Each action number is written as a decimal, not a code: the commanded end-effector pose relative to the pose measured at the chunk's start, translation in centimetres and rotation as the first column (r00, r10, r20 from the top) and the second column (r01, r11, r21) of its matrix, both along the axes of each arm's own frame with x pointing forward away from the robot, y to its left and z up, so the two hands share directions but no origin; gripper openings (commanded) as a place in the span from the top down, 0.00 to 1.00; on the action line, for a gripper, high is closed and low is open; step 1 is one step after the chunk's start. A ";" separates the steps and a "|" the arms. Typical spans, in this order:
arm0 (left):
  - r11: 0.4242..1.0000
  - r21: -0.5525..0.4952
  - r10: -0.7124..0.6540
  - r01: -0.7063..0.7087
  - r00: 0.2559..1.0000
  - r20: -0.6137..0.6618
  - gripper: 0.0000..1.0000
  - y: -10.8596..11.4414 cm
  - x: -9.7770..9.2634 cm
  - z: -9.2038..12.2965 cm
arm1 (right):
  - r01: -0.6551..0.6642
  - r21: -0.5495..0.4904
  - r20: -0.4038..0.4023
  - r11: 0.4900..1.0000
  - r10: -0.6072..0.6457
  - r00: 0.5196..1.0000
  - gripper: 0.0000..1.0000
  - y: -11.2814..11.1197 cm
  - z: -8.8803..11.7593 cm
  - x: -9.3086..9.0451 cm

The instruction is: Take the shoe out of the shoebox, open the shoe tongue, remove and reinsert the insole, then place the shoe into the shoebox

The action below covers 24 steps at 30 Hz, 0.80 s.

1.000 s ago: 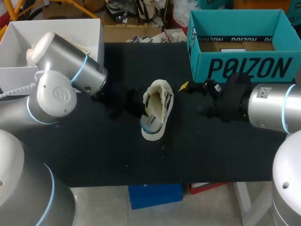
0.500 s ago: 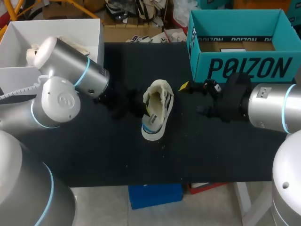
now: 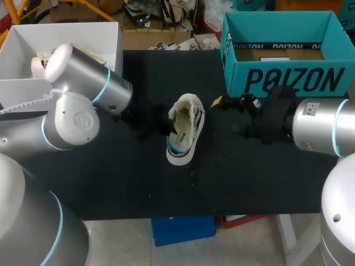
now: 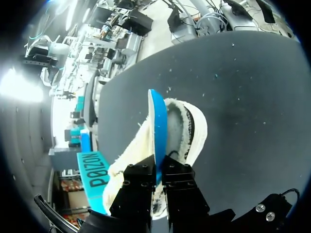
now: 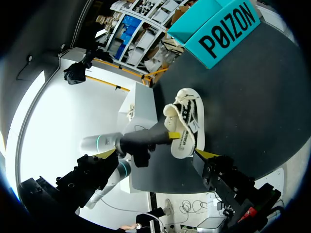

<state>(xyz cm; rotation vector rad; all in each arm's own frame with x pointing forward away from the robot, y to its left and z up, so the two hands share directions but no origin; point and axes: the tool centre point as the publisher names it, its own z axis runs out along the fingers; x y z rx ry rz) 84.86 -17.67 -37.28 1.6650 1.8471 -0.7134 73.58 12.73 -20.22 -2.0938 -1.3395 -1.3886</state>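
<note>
Black tabletop (image 3: 111, 183) carries everything. The teal shoebox (image 3: 288, 77) stands open at the far right corner, with no shoe inside. The left arm comes in from the left edge and reaches to mid-table. The right arm is parked off the right edge, just in front of the shoebox. The cream, fleece-lined shoe (image 3: 183, 130) sits about mid-tabletop, well apart from the shoebox. Its long axis runs from the near edge toward the far edge, leaning slightly to the far right corner. The key relation is the blue insole (image 4: 156, 131), seen edge-on in the left wrist view. It runs straight ahead of the left gripper (image 4: 158, 170), lengthwise with the shoe, with its forward part up clear of the fleece lining. The jaws are pressed onto the insole's near end from both sides. The insole and the jaws share one line, so any slide in or out likely has to follow the shoe's length. Whether this is removal or reinsertion cannot be told from here. The right gripper (image 5: 154, 154) has its jaws spread wide and holds nothing. It points at the shoe from the right side, near but not touching. The left arm is clearly the nearer and the working one, and the right looks placed to steady the shoe if it shifts.
</note>
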 end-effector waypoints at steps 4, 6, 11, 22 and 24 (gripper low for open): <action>1.000 -0.010 -0.007 0.007 1.000 0.011 0.22 -0.6 -0.5 0.6 | -0.026 0.018 -0.017 1.000 0.026 1.000 0.00 -0.6 -0.3 -0.1; 1.000 -0.022 -0.015 0.015 1.000 0.011 0.09 -0.4 -0.9 1.1 | -0.026 0.018 -0.017 1.000 0.026 1.000 0.00 -0.6 -0.3 -0.1; 0.998 -0.051 -0.040 0.039 0.999 -0.009 0.31 0.1 -2.1 2.0 | -0.026 0.018 -0.017 1.000 0.026 1.000 0.00 -0.6 -0.3 -0.1; 0.993 -0.061 -0.102 0.099 0.994 -0.047 0.69 -0.2 -4.0 1.9 | -0.026 0.018 -0.017 1.000 0.026 1.000 0.00 -0.6 -0.3 -0.1; 0.993 -0.058 -0.110 0.107 0.993 -0.051 0.82 -0.2 -4.1 1.8 | -0.026 0.018 -0.017 1.000 0.026 1.000 0.00 -0.6 -0.3 -0.1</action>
